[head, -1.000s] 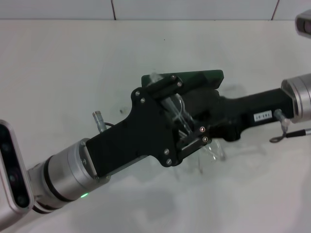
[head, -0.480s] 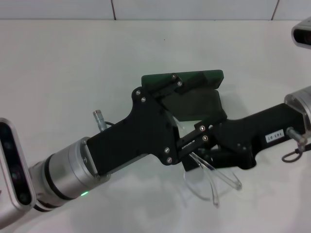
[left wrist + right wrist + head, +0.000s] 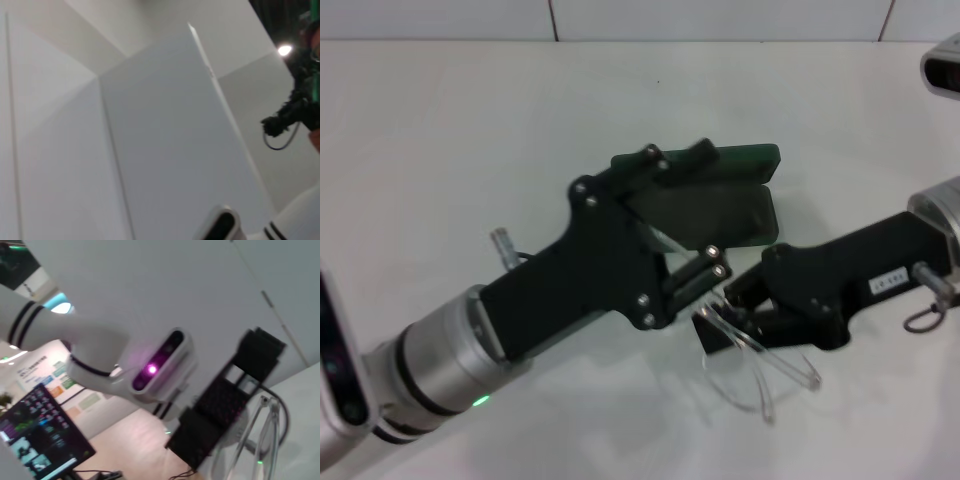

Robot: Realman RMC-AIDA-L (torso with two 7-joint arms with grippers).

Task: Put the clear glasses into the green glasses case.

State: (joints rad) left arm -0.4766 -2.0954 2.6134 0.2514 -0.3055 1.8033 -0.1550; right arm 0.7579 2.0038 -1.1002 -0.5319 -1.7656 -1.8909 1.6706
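Note:
The green glasses case lies open mid-table, its lid standing at the far side and its dark lining facing up. My left gripper reaches in from the lower left and hovers over the case's near left part, open, with nothing between its fingers. In front of the case and to its right, the clear glasses hang well above the table with their arms pointing toward me. My right gripper comes in from the right and is shut on their front rim. The right wrist view shows the glasses' clear arms and the left gripper.
White table all around, with a tiled wall behind its far edge. The left wrist view shows mostly white walls and ceiling. A small wire loop hangs from the right arm.
The right gripper has pulled the glasses away from the left gripper toward the front right. The left gripper has drawn back to the left, uncovering more of the case.

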